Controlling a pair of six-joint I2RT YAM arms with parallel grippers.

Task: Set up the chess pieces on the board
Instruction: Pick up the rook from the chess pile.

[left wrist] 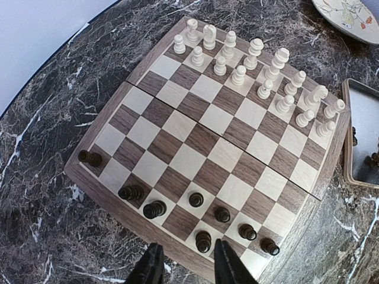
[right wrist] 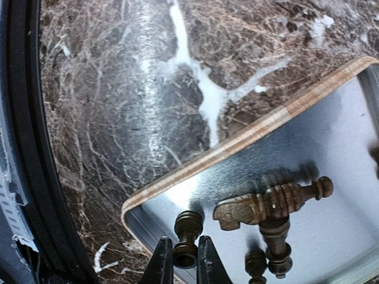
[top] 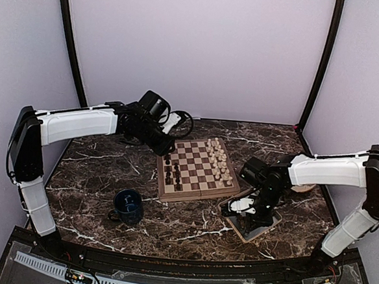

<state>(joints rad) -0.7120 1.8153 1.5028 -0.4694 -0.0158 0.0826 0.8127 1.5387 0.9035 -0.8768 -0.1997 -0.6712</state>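
We saw the right end effector [right wrist: 183, 260] clenched on a small dark brown turned wooden pawn [right wrist: 188, 228], with a finger pressed against each side of its base. The pawn was at one corner of the grey metal tray with a pale wooden rim [right wrist: 237, 139]; we could not tell whether it rested on the tray floor or hung just above it. A longer dark brown piece [right wrist: 272, 204] lay on its side just beside the pawn. The tray sat on the dark marble-patterned tabletop [right wrist: 118, 89]. The left end effector [left wrist: 187, 254] hung released, fingers apart with nothing between them, above the edge of the square wooden chessboard with light and dark brown squares [left wrist: 202, 139]. On that board, cream-white pieces [left wrist: 255, 52] stood in two rows along the right side. Several dark brown pieces [left wrist: 196, 199] stood scattered along the left side.
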